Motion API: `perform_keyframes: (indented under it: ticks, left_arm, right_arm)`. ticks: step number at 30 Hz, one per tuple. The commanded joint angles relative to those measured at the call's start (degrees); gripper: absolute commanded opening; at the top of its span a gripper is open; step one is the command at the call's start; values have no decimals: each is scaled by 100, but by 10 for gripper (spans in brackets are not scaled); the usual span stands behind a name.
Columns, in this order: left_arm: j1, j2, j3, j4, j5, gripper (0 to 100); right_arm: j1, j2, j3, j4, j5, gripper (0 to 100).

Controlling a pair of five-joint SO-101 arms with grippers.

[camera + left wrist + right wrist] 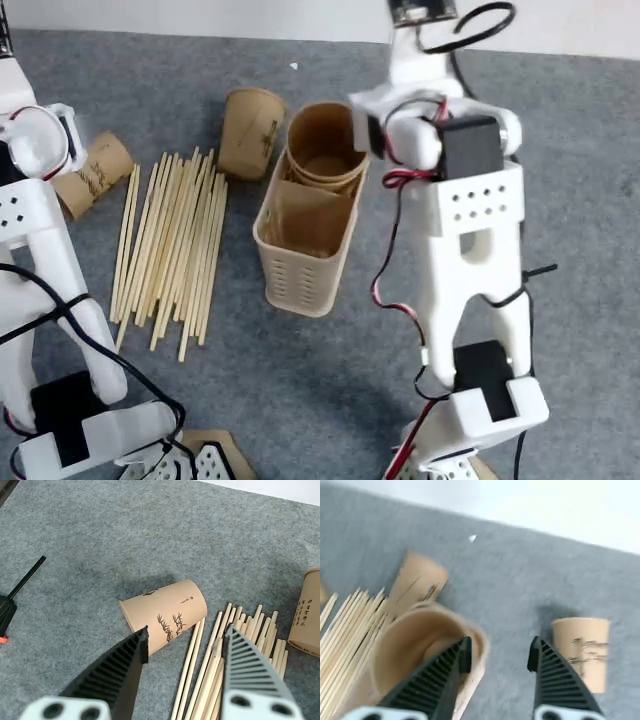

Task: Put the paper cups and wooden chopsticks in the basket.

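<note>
Your left gripper (187,647) hangs spread wide above the fallen cup (165,612), which lies on its side just beside the chopsticks (225,655), but I'd take your right gripper's move to the loose cup right of the basket as the step in hand. For the fallen cup later, straddle its wall near the middle, close gently (thin paper will likely crush), and keep the finger on that side clear of the sticks. Your right gripper (500,650) is open too, holding nothing, at the rim of the stacked cups (410,650) already in the basket (300,285). Shift it aside before you carry the cup across. The grey carpet (560,120) looks grippy, so lift rather than drag. A pale wall (200,15) borders its far edge.
</note>
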Motion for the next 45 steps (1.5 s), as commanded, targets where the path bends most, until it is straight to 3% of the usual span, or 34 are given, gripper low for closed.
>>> perform_keyframes:
  ticks: [1, 8, 14, 18, 29, 34, 38, 45]
  left_arm:
    - [-251, -251, -75, -97, 44, 252]
    - [-602, -215, -40, -97, 44, 252]
    - [-567, -215, -31, -62, 44, 252]
    - [-620, -207, -31, -70, 44, 252]
    - [-497, -207, -31, -79, 44, 252]
    - [-488, -224, -31, -62, 44, 251]
    - [-479, -224, -31, -62, 44, 250]
    - [-470, -198, -31, -97, 44, 250]
  right_arm:
    - [778, -409, -330, -180, 9, 200]
    - [2325, -48, 462, -277, 53, 200]
    - [2448, 1279, 2053, -1534, 607, 199]
    - [2589, 1921, 2202, -1982, 607, 199]
    - [3037, 2088, 2527, -1393, 668, 199]
    - [3108, 2062, 3336, -1411, 1240, 199]
    - [3204, 1877, 3222, -1393, 1081, 199]
    - [2730, 1165, 1349, -1692, -369, 199]
